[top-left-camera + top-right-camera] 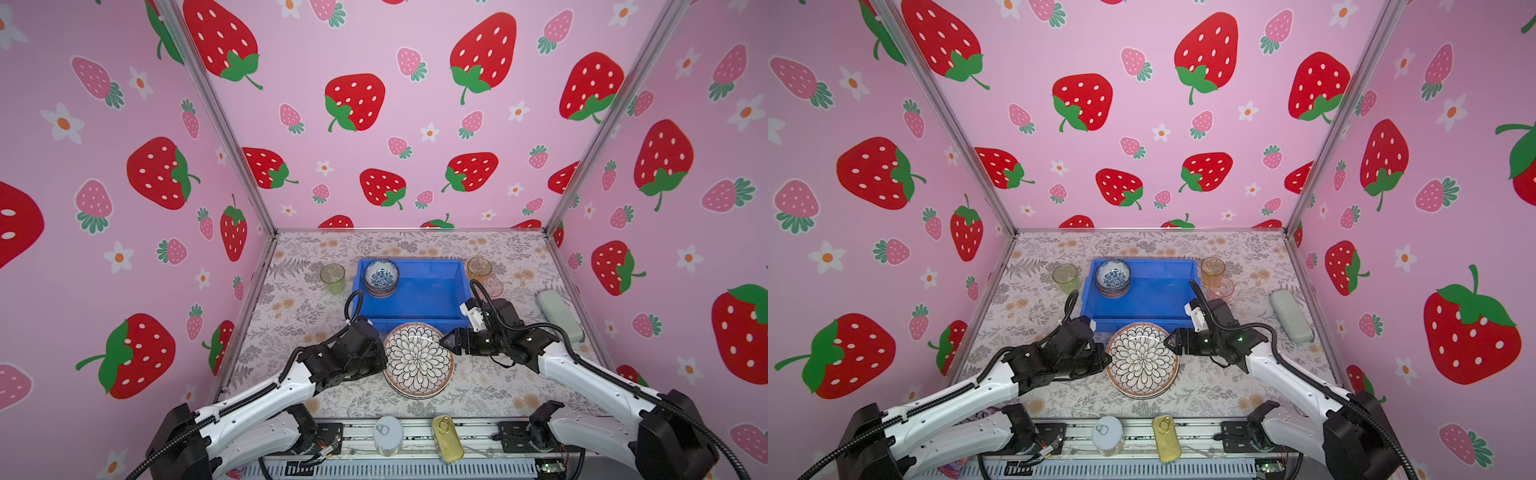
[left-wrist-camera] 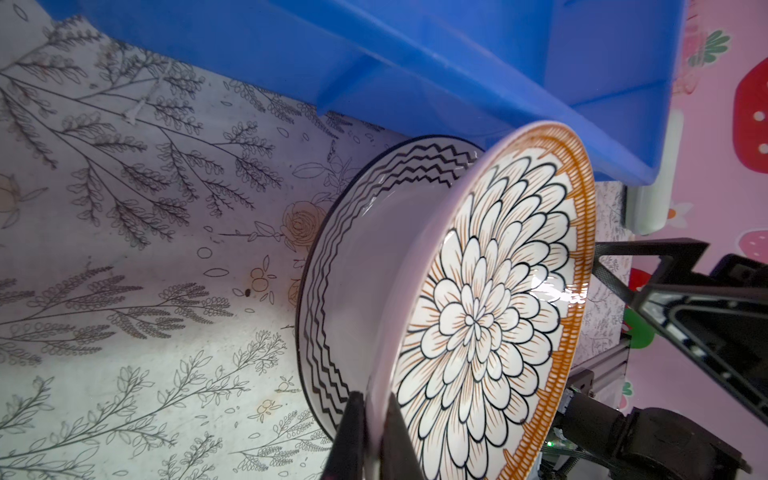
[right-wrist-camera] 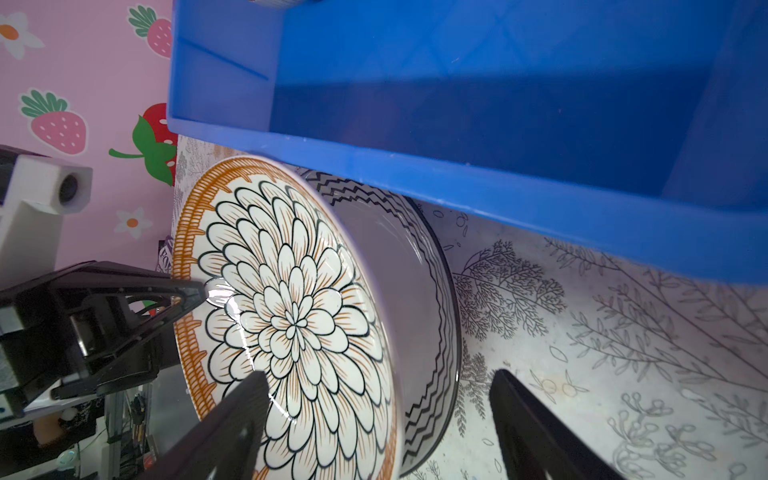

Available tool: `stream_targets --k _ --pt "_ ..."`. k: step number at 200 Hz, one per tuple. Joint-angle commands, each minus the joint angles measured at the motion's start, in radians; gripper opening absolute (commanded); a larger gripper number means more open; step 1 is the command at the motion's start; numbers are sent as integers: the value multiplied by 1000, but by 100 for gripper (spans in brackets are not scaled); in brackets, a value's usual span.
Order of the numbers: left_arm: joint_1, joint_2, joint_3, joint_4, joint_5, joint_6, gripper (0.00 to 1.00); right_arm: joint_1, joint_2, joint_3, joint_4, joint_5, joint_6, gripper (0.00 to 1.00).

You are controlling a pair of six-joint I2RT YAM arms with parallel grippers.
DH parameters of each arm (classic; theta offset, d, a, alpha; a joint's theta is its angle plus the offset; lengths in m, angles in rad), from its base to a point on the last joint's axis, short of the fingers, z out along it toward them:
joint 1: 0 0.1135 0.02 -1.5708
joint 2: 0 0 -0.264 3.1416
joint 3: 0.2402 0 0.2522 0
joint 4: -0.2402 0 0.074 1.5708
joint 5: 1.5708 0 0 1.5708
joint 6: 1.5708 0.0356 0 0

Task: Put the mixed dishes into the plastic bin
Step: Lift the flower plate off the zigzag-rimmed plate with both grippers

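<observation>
L gripper [image 2: 372, 403] pinched, R gripper [image 3: 378, 374] ~open.

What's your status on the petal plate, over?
Left end effector shut on rim of petal plate. Right end effector open, straddling both plates' edges. Plate raised off zigzag-rimmed plate, outside blue bin. Bin's near wall ahead.

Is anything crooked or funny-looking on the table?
Yes: the petal plate looks tipped on the zigzag plate beneath it. The left fingers pinch its rim and hold that side up, so it isn't lying flat.
</observation>
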Motion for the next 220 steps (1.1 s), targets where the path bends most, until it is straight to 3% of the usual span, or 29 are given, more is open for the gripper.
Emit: stream_targets --k 1,111,141,220 --pt "-1 -37 24 120 35 -34 0 -5 -14 21 -30 -29 -17 83" --pt "-3 -20 51 169 49 -27 0 -4 8 19 -6 -76 -21 52" --pt "-2 -12 48 179 49 -29 0 -6 13 16 -2 -72 -19 38" --pt "-2 -13 45 188 49 -32 0 -6 14 6 19 -83 -8 22"
